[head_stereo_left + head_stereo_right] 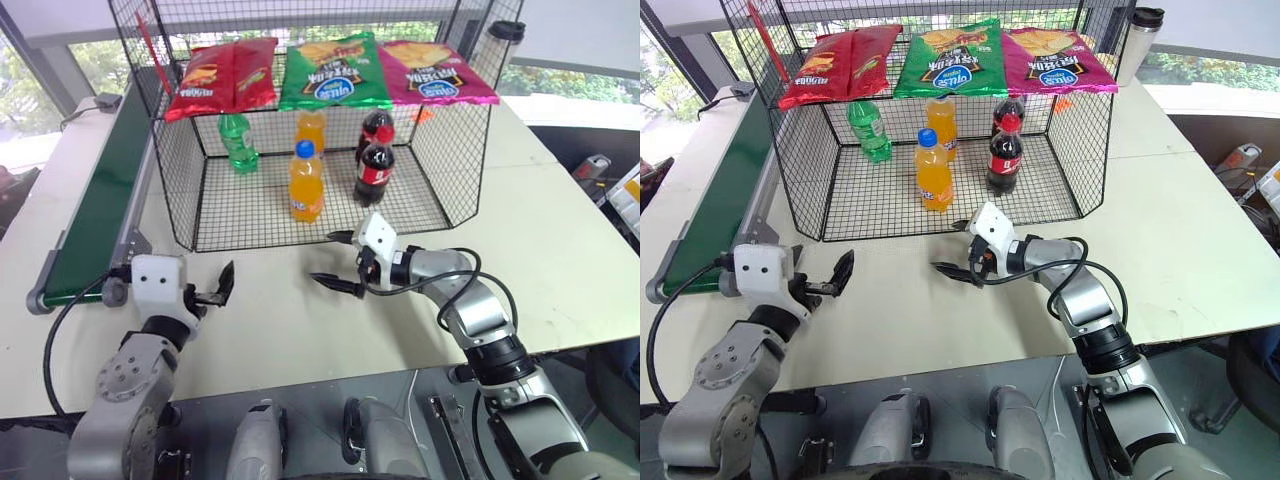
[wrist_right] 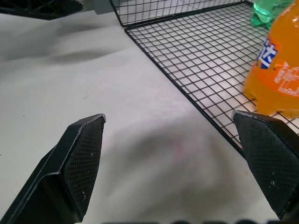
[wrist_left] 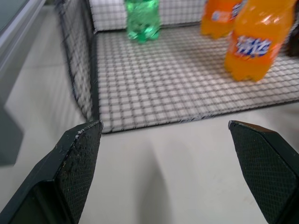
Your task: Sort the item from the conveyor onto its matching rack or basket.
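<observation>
Bench point(image 1: 560, 230) wide and pale, w/ the conveyor point(image 1: 100, 200) running along its left edge, belt bare. Big black basket point(image 1: 180, 190) sits mid-bench just beside the conveyor, open front facing the robot. Sloped rack point(image 1: 150, 60) on top carries three chip bags: red point(image 1: 222, 75), green point(image 1: 335, 70), pink point(image 1: 435, 72). Black-lidded tumbler point(image 1: 503, 45) stands behind the basket's right corner.

Left arm low at front-left, left end effector point(image 1: 217, 288) pointing fwd toward the basket's left front corner, released, fingers wide, nothing between them. Right arm bent in from the right, right end effector point(image 1: 338, 262) aimed left across the basket's open front, just off the bench, also released and empty.

Inside basket: green bottle point(image 1: 238, 142) upright at back-left, apart from the rest. Orange bottle point(image 1: 306, 183), blue cap, stands front-centre; 2nd orange one point(image 1: 311, 128) behind it. Two colas point(image 1: 374, 165) to the right, one behind the other.
</observation>
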### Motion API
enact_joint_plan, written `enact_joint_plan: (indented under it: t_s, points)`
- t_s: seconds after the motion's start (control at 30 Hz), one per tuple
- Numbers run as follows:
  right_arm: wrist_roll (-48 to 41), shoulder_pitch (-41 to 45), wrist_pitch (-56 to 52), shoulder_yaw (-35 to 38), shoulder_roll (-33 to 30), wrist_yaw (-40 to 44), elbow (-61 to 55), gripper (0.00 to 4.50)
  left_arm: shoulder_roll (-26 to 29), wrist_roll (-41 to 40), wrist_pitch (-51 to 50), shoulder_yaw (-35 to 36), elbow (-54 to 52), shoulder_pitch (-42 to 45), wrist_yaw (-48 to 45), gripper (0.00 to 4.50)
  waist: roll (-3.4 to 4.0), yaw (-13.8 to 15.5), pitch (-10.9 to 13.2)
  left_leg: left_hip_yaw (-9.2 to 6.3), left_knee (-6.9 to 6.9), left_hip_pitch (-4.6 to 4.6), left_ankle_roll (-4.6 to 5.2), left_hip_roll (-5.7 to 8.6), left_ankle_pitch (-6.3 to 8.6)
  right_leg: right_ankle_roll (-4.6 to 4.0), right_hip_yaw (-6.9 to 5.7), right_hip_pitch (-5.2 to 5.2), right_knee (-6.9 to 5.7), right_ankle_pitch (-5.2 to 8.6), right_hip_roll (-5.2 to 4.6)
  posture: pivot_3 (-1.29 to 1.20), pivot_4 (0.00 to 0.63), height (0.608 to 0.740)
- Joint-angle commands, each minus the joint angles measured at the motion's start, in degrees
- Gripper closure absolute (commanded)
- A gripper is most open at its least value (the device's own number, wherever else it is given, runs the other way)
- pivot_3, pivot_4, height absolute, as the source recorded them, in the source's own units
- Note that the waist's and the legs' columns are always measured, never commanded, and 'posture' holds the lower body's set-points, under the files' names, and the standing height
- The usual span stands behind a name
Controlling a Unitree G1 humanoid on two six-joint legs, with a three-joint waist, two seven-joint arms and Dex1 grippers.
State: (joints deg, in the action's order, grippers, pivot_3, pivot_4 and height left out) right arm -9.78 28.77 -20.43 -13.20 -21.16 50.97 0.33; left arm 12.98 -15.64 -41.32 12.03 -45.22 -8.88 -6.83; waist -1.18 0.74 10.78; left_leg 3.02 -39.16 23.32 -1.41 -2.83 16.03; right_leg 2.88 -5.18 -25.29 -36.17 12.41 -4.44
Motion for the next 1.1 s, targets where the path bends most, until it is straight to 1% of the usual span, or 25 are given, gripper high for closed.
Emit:
enact_joint_plan:
  t_s: [0.03, 0.17, 1.1]
  points:
    - [-0.7, 0.5, 0.7, 0.1, 0.2, 0.2, -1.6, 0.00, -0.1, 0.4, 2.2, -0.4, -1.4, 0.5, 0.3, 0.03, 0.00, 0.0, 0.0, 0.00, 0.00, 0.00, 0.00, 0.00, 0.00, 0.00, 0.00, 0.00, 0.00, 0.00, 0.00, 0.00, 0.150, 0.740]
    - [-0.7, 0.5, 0.8, 0.1, 0.1, 0.5, -1.6, 0.00, 0.1, 0.5, 1.0, -1.2, -1.7, 1.0, 0.9, 0.03, 0.00, -0.1, 0.0, 0.01, 0.00, 0.00, 0.00, 0.00, 0.00, 0.02, 0.00, 0.00, 0.00, -0.01, -0.01, 0.00, 0.150, 0.740]
    - [-1.2, -0.1, 1.4, 0.4, 0.0, 1.2, -2.4, 0.00, 0.9, 0.6, 0.7, -2.3, -1.2, 2.0, 1.2, 0.03, 0.00, -0.1, 0.0, 0.01, 0.00, 0.00, 0.00, 0.00, 0.00, 0.04, 0.00, 0.00, 0.00, -0.02, 0.00, 0.00, 0.150, 0.740]
